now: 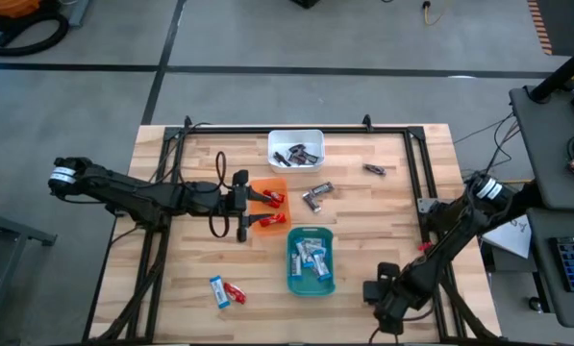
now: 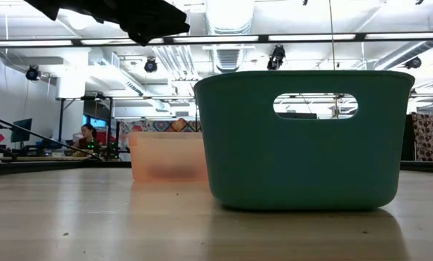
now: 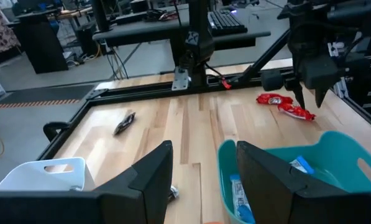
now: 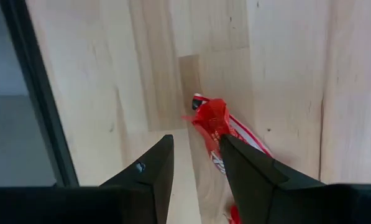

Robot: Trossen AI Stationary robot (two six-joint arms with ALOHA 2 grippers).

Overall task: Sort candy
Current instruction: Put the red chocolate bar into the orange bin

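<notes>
**Right gripper lines up on a stray red candy**

The right gripper (image 4: pixel 194 168) hovers with jaws parted and empty just beside a red candy (image 4: pixel 219 130), near the teal tray (image 1: pixel 311 279), apparently to straddle it. The left gripper (image 1: pixel 243 207) waits open over the orange tray (image 1: pixel 269 183).

Table viewed from directly overhead, teal tray (image 1: pixel 311 261) seen close at table level (image 2: pixel 303 138), also shared with left wrist view (image 3: pixel 334 155), right wrist view aimed down at the tabletop.
</notes>
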